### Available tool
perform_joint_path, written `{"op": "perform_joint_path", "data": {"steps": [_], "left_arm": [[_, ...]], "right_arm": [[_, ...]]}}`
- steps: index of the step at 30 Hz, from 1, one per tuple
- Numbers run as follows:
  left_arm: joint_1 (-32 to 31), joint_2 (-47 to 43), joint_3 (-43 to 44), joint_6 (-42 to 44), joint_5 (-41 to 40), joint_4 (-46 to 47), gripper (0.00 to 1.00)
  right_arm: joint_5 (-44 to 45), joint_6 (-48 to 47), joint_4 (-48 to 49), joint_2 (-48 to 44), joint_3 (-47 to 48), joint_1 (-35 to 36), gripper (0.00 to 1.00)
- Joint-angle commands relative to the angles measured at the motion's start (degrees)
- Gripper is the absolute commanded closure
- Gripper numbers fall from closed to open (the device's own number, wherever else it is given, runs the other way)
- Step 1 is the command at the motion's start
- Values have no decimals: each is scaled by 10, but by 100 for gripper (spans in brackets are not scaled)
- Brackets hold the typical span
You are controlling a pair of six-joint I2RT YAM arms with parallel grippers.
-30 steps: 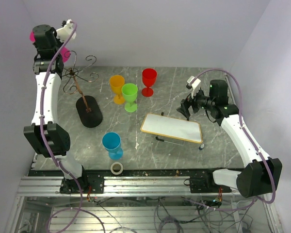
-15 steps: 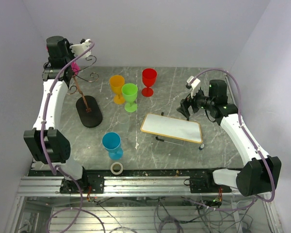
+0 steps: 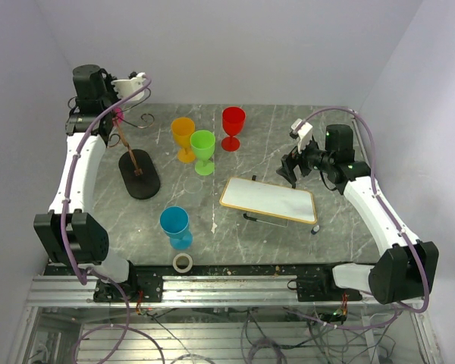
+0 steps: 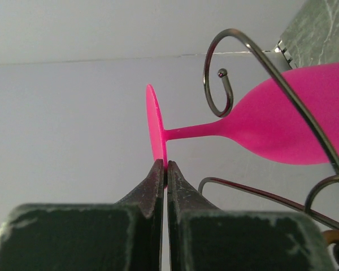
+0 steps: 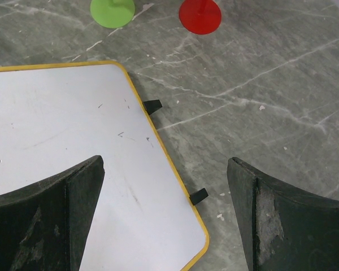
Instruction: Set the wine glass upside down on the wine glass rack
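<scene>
The wine glass is pink (image 4: 282,121) and lies with its stem horizontal in the left wrist view, its bowl behind the curled wire arms of the wine glass rack (image 4: 214,73). My left gripper (image 4: 165,166) is shut on the edge of the glass's foot. In the top view the left gripper (image 3: 115,105) holds the pink glass (image 3: 118,115) at the top of the rack, above its slim stem (image 3: 127,140) and black oval base (image 3: 139,174). My right gripper (image 5: 166,186) is open and empty above a whiteboard's corner; it also shows in the top view (image 3: 288,168).
An orange glass (image 3: 183,136), a green glass (image 3: 203,150) and a red glass (image 3: 233,125) stand at the back middle. A blue glass (image 3: 175,226) and a tape roll (image 3: 183,262) are near the front edge. A yellow-framed whiteboard (image 3: 268,200) lies at the right.
My left arm has swung from the far left corner to the right and down, bringing the pink glass in among the rack's scroll arms. The right arm has hardly moved.
</scene>
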Motion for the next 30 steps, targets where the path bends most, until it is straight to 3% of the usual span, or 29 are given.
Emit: {"op": "perform_joint_path", "data": {"steps": [1, 30], "left_arm": [[-10, -25, -7, 5, 30, 11, 93], [-45, -12, 37, -5, 81, -49, 93]], "right_arm": [[4, 0, 14, -1, -5, -3, 10], [14, -3, 15, 11, -7, -6, 10]]}}
